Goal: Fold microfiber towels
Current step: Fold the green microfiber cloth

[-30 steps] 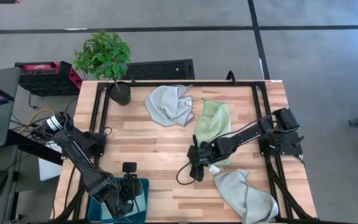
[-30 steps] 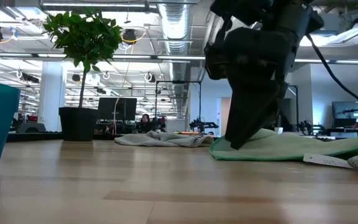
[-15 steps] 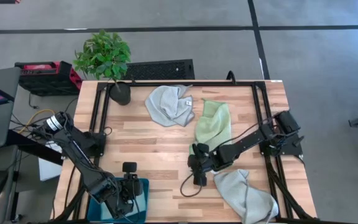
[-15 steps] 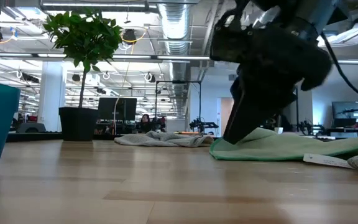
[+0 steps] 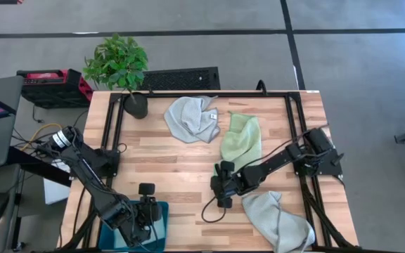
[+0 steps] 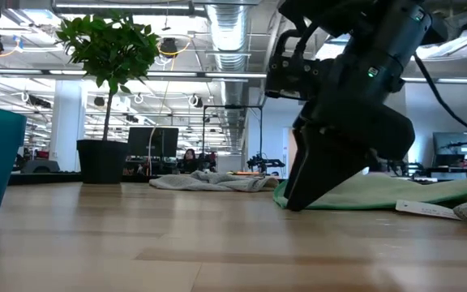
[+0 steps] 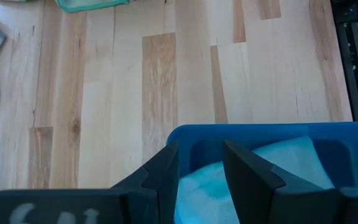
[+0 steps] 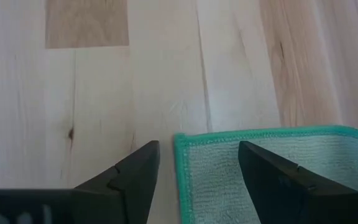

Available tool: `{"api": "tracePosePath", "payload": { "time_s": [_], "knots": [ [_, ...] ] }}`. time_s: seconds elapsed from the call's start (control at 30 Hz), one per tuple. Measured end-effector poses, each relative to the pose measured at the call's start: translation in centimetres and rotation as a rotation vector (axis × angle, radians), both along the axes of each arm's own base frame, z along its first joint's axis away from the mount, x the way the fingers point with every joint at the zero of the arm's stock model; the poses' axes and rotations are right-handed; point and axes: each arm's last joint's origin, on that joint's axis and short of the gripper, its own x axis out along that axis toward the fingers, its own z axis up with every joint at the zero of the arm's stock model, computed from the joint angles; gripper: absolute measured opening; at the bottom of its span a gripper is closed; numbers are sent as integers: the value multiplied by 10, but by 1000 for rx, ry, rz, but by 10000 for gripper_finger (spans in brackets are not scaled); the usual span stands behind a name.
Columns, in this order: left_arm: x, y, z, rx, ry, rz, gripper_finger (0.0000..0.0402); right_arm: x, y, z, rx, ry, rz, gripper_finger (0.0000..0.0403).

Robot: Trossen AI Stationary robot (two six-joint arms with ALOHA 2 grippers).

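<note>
The right tool [image 8: 197, 171] is held wide over the green towel [image 8: 272, 174] corner at 6 o'clock; the corner may be pinched.

A pale wooden desk [image 5: 174, 165] carries a potted plant [image 5: 133, 102] upper left, a grey towel [image 5: 190, 117] upper centre, a green towel [image 5: 242, 138] right of centre, another grey towel [image 5: 276, 219] lower right, and a teal bin [image 5: 157, 226] lower left.

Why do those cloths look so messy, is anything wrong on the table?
Nothing looks damaged or spilled. The grey towel by the plant and another grey towel at the near edge lie crumpled, not yet folded. The green towel lies flatter, and the open right gripper straddles its corner.
</note>
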Motion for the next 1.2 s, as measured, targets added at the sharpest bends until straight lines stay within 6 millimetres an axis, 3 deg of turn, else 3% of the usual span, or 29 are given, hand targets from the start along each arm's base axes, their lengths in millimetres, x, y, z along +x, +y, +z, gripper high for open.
{"api": "tracePosePath", "payload": {
  "time_s": [0.2,0.63,0.73,0.9,1.2],
  "knots": [
    [0,0,0,0,0,0,116,0,-7,1,22,8,-80,220],
    [0,0,0,-1,0,0,116,-1,-13,-1,-6,15,-119,29],
    [0,0,0,-8,-2,12,116,0,-13,0,-14,17,-122,11],
    [0,0,0,-25,-11,46,116,7,-4,21,-16,43,-99,13],
    [1,2,-1,-10,-93,140,116,14,21,95,-119,82,-60,6]
  ]
}}
